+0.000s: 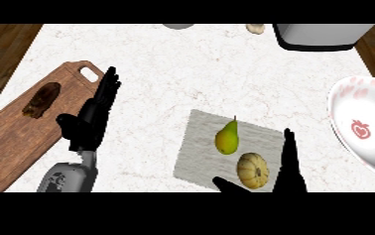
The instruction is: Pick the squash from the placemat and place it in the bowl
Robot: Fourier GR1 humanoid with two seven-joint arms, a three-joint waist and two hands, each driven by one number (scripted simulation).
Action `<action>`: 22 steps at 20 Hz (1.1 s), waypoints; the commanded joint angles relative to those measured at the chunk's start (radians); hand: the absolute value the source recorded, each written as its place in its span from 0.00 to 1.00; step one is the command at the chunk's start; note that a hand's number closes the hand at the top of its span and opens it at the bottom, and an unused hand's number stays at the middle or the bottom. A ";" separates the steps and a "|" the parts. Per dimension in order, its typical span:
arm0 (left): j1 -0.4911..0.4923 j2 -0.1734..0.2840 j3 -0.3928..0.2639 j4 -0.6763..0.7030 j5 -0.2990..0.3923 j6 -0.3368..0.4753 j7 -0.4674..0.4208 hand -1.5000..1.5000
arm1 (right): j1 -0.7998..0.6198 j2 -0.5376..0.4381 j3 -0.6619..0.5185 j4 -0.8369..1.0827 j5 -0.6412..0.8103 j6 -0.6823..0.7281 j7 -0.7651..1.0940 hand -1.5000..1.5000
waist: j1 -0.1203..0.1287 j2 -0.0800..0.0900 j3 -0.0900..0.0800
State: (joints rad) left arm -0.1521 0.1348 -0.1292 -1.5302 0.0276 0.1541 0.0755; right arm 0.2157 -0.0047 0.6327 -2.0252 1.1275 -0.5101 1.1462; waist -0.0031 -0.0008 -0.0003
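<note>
Here, on my pale marbled counter: grey placemat holding a pear and the squash, a wooden board at left, the bowl at right. My right hand flanks the squash, fingers straight, thumb spread; my left hand rests open beside the board.

The tabletop is white marble with faint pinkish veins. The placemat is pale grey with a woven look. The squash is tan-yellow with darker ribs; the pear is yellow-green. The bowl is white with red-pink fruit motifs. The cutting board is reddish-brown wood. Both hands, left and right, are black; the left forearm is grey.
</note>
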 commanded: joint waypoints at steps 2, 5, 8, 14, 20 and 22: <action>-0.006 0.016 0.035 0.033 0.022 -0.036 -0.036 0.50 | 0.011 0.004 0.007 0.003 -0.054 -0.129 0.103 0.00 | -0.002 0.002 0.000; -0.011 0.002 0.004 -0.049 -0.016 0.009 0.055 0.50 | -0.003 0.004 0.032 -0.023 -0.026 -0.122 0.157 0.00 | 0.001 -0.001 0.000; -0.006 0.026 0.044 -0.020 0.024 -0.038 0.032 0.50 | 0.014 0.004 0.016 0.022 -0.066 -0.178 0.098 0.00 | 0.000 0.001 0.000; 0.003 0.008 0.041 -0.004 0.014 -0.041 0.002 0.50 | -0.009 0.004 -0.011 0.140 -0.161 -0.283 0.034 0.00 | 0.002 0.001 0.000; 0.033 -0.024 0.020 -0.005 -0.026 -0.029 -0.030 0.50 | 0.029 0.005 0.030 0.218 -0.139 -0.362 -0.001 0.00 | 0.002 0.000 0.000; -0.038 -0.026 0.024 -0.025 -0.033 -0.008 0.068 0.50 | -0.024 0.005 -0.084 0.311 -0.208 -0.336 -0.051 0.00 | 0.002 0.001 0.001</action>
State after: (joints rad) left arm -0.1468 0.1207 -0.1067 -1.5544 0.0084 0.1314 0.0953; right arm 0.2334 -0.0024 0.6033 -1.7925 0.9493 -0.7955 1.0448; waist -0.0007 -0.0001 0.0001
